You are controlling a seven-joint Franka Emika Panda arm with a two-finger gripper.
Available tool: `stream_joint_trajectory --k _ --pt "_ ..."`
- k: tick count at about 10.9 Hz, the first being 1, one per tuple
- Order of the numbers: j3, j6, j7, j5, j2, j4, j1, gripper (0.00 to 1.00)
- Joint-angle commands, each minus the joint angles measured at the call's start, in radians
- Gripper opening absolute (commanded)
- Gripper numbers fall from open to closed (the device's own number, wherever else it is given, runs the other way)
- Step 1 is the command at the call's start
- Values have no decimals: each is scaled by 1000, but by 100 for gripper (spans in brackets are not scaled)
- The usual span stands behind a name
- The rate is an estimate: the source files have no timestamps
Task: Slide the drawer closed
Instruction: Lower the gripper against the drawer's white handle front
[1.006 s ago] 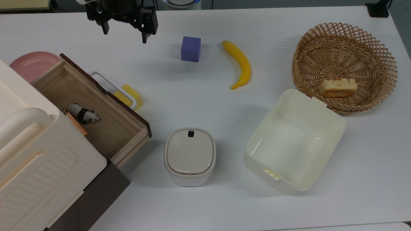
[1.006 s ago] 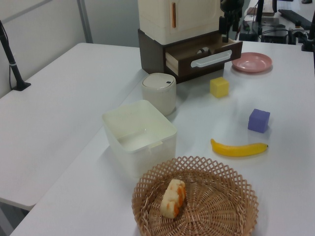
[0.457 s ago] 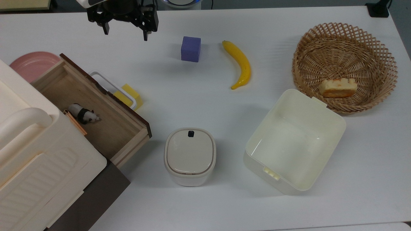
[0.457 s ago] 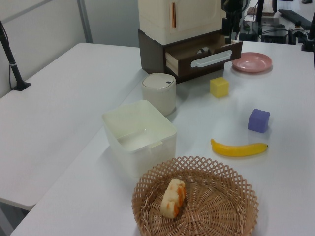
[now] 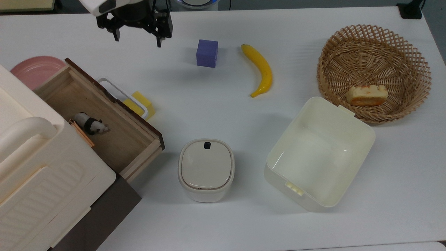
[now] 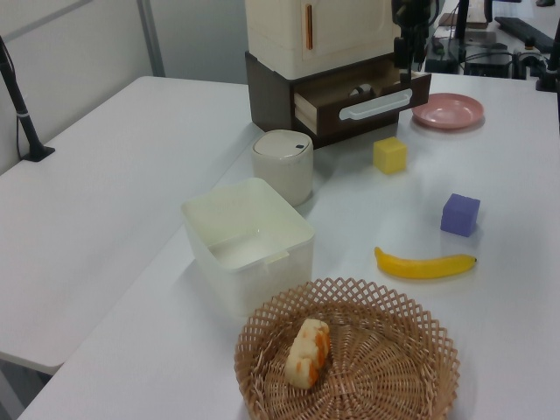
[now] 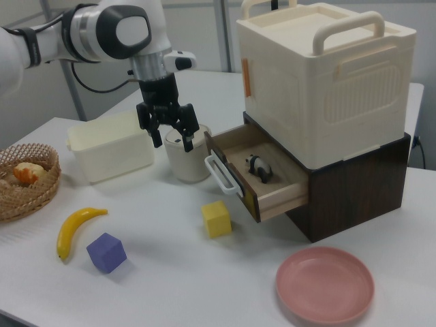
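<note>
Hand (image 5: 136,36) still near the top view's top edge, about where it was before, fingers spread, empty; drawer (image 5: 104,118) below-left, apart.

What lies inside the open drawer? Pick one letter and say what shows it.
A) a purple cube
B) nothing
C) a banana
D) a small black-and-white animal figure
D: a small black-and-white animal figure lies on the wooden floor of the drawer, while the banana and the purple cube lie out on the table.
</note>
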Motion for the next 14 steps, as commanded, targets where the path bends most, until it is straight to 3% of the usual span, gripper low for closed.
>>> stream_joint_trajectory --k 1,3,5,6,8,14 --pt "-6 42 -59 5 26 -34 1 100" --pt "-6 66 -54 7 73 -42 -12 100" --pt "-6 76 -11 36 108 -41 -33 88" --pt "-6 98 52 42 116 -48 -35 72" --pt "-6 105 144 45 131 -62 -45 54" --pt "-6 312 371 54 179 -56 -74 46"
